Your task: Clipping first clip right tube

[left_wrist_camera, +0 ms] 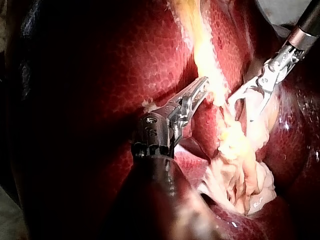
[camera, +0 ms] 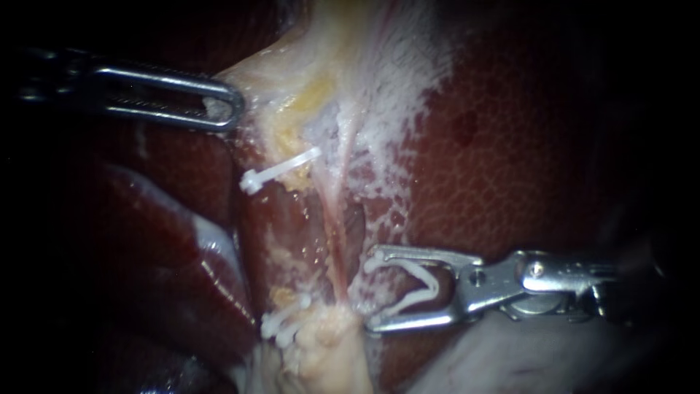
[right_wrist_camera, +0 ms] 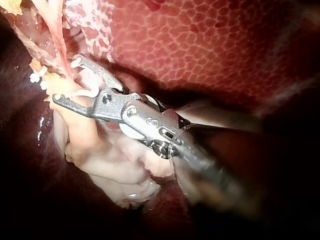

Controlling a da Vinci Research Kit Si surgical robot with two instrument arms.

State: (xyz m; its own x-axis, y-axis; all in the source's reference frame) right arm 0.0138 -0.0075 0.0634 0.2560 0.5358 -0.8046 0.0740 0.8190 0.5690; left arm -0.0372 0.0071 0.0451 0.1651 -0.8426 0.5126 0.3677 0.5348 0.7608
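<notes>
Beside tube [camera: 337, 255], right instrument [camera: 372, 290] holds clip [camera: 435, 286]; shaft shadowed.

Mottled red liver [camera: 510, 146] forms the backdrop; light is brightest centrally; the edges fall black.

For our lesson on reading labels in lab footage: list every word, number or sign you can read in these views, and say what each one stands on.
No text can be read in any view.
Left instrument: faint marks near its joint, too blurred to read.
Right instrument and its loaded clip: no text.
Upper clip and lower clips on the tissue: no text.
Liver and pale tissue: no text.
</notes>
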